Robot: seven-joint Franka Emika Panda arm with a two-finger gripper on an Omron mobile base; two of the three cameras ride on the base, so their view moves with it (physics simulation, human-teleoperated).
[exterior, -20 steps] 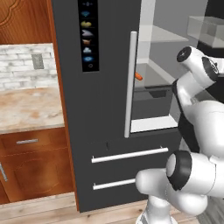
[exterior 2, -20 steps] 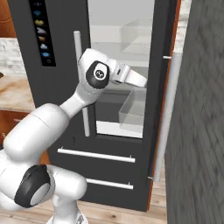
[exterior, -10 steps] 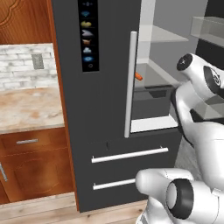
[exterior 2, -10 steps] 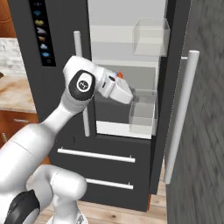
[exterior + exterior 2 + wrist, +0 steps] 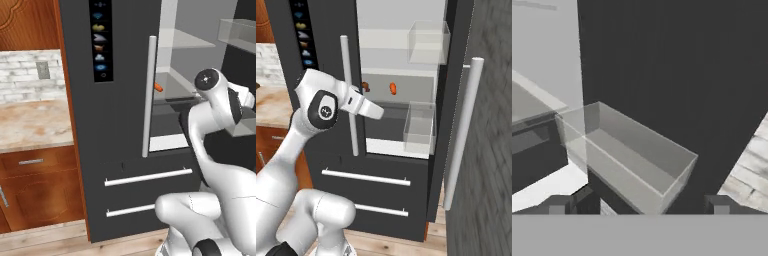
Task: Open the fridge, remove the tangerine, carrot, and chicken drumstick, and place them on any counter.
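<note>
The dark fridge [image 5: 120, 125] [image 5: 331, 45] stands with its right door [image 5: 453, 75] swung wide open and its left door shut. On a middle shelf inside lies the orange carrot [image 5: 392, 88] [image 5: 158, 87]. Left of it a small brown-orange piece [image 5: 365, 87] peeks from behind the left door's handle; I cannot tell whether it is the drumstick or the tangerine. My gripper [image 5: 379, 113] [image 5: 638, 207] hangs in front of the open compartment, open and holding nothing. It points at a clear door bin [image 5: 632, 155]. The beige counter [image 5: 30, 125] [image 5: 271, 107] lies to the fridge's left.
Two clear bins [image 5: 421, 130] [image 5: 428, 42] hang on the inside of the open door, whose long pale handle [image 5: 461, 130] juts toward me. Two drawers with bar handles [image 5: 147, 176] sit below. Wooden floor [image 5: 752, 170] shows beyond the door.
The right fridge door has swung wider open. My hand has drawn back to the left, away from the door, and its jaws have widened a little.
</note>
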